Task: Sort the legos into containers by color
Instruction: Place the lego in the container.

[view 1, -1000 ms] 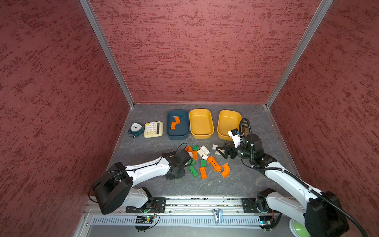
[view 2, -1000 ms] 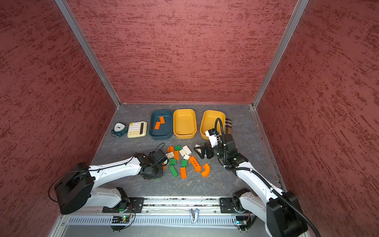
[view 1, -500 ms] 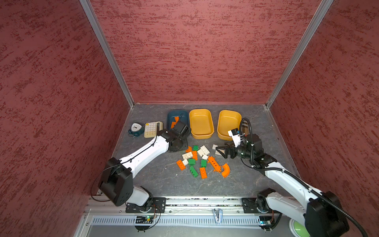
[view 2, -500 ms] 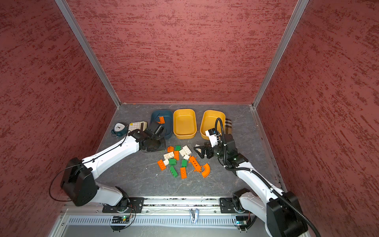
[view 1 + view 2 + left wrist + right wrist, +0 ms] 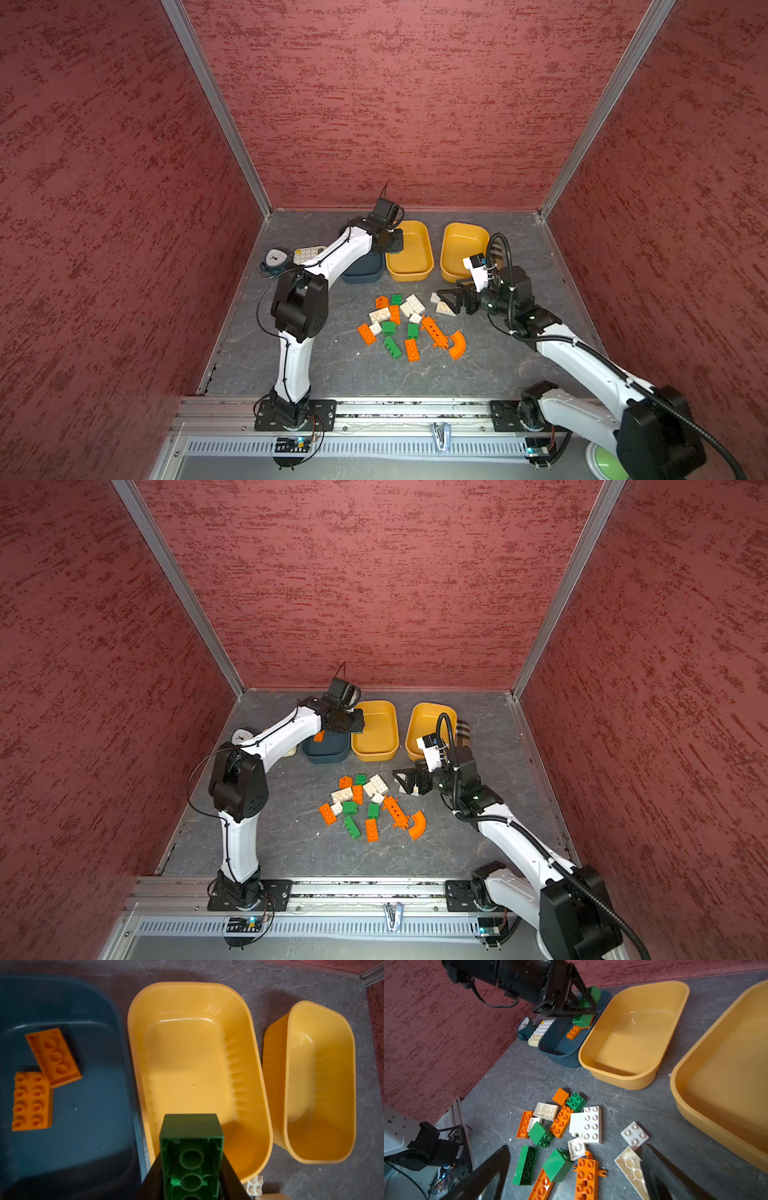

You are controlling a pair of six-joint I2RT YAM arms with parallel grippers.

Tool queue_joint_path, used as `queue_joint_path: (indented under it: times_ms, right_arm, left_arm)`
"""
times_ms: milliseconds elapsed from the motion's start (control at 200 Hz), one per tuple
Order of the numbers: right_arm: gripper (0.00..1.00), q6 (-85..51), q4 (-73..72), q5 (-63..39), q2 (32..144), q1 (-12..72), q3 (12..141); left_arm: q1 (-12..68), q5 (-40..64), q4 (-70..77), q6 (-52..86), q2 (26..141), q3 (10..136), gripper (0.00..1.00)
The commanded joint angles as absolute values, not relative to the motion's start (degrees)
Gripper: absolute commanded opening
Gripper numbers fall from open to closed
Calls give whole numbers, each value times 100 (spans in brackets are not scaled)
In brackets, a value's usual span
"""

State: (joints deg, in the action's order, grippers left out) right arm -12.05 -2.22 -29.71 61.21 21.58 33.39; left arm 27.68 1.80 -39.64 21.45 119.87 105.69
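My left gripper (image 5: pixel 191 1147) is shut on a green lego brick (image 5: pixel 191 1159), hollow underside facing the camera. It hangs over the left rim of the middle yellow container (image 5: pixel 255 1064), right beside the teal container (image 5: pixel 83 1105), which holds two orange bricks (image 5: pixel 53 1056). Both top views show this gripper (image 5: pixel 395 246) raised at the back. The third container, also yellow (image 5: pixel 461 245), is empty. Loose orange, green and white legos (image 5: pixel 399 324) lie mid-table, with an orange arc (image 5: pixel 457 345). My right gripper (image 5: pixel 574 1178) stands open at the pile's right edge (image 5: pixel 451 301), by white pieces (image 5: pixel 634 1135).
A small teal clock (image 5: pixel 274 259) and a cream calculator (image 5: pixel 307 253) sit left of the teal container. Red walls close in three sides. The metal rail (image 5: pixel 415 409) runs along the front. A plaid object (image 5: pixel 463 733) lies behind the right arm.
My left arm rose from the pile's left side and swung back over the containers with the green brick. The right arm has not moved.
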Motion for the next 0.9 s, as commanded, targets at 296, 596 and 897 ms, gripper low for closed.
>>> queue_joint_path:
  times_ms: [296, 596, 897]
  right_arm:
    - [99, -1002, -62, -2611, 6136, 2206, 3529]
    - [99, -1002, 0, -2626, 6056, 2202, 3482]
    - [99, -1011, 70, -2966, 6043, 2206, 3463]
  left_arm:
    - [2623, -49, -3983, 1907, 13034, 11835, 48]
    - [2776, -66, -4515, 1893, 12147, 11333, 70]
    - [3349, -278, -4535, 2410, 9979, 8646, 72]
